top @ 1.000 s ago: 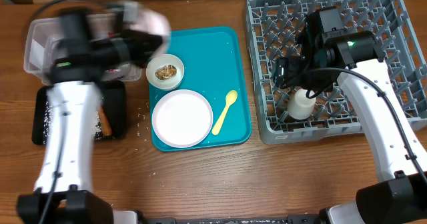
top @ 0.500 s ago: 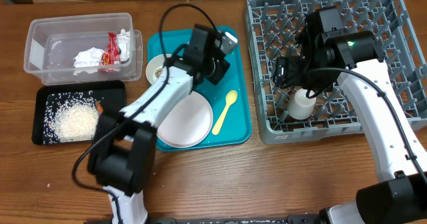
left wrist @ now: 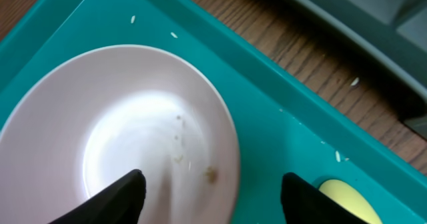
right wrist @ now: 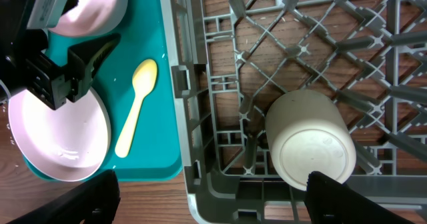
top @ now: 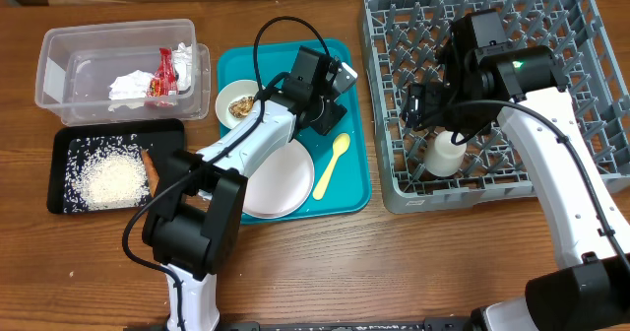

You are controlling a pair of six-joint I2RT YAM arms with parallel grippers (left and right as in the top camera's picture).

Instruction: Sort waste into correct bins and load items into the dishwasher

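Left tool (left wrist: 212, 189) at pink bowl

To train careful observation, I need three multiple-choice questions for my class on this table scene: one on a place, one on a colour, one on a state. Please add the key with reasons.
1. Where does the pale yellow plastic spoon lie?
A. In the grey plastic dish rack
B. In the clear plastic tub
C. On the teal rectangular tray, right of the round white plate

2. What colour is the shallow rectangular tray holding the white rice grains?
A. Black
B. Teal
C. Red

3. How is the left gripper?
A. Shut on the spoon
B. Open, holding nothing
C. Shut on the plate's rim

Key:
1 C: the overhead view shows the spoon on the teal tray beside the plate.
2 A: the rice lies on a black base.
3 B: the left wrist view shows its fingers apart at the pink bowl, not closed on its rim.
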